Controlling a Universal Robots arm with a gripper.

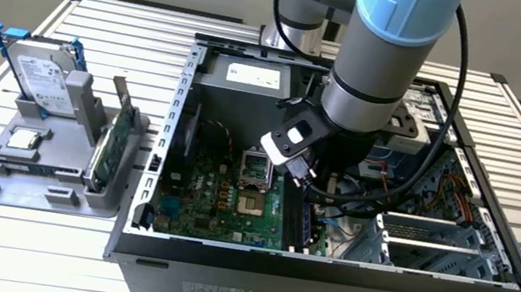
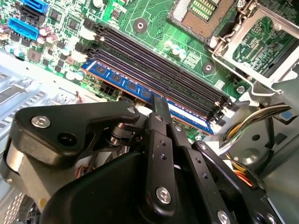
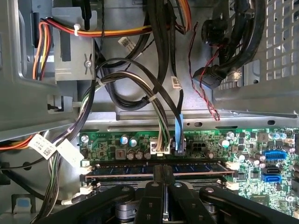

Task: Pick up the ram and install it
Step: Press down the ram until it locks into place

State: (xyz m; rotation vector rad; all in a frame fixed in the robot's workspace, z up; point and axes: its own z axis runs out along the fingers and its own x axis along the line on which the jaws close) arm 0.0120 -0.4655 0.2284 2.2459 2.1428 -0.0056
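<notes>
Inside the open computer case (image 1: 345, 275) on the desk (image 1: 38, 252), the claw (image 2: 159, 105) is clenched on the ram (image 2: 140, 91), a blue stick sitting in the outermost of the motherboard's (image 2: 154, 18) four memory slots (image 2: 159, 65), cables (image 3: 140, 88) bunched just beyond it. Seating depth cannot be judged.

Risks: a stick tilted in the slot could jam or seat at one end only; uneven pressing could flex the board; the nearby cable bundle could snag the wrist.

Writing: white cable tags (image 3: 70, 151) and a label inside the case are present, none legible.
</notes>
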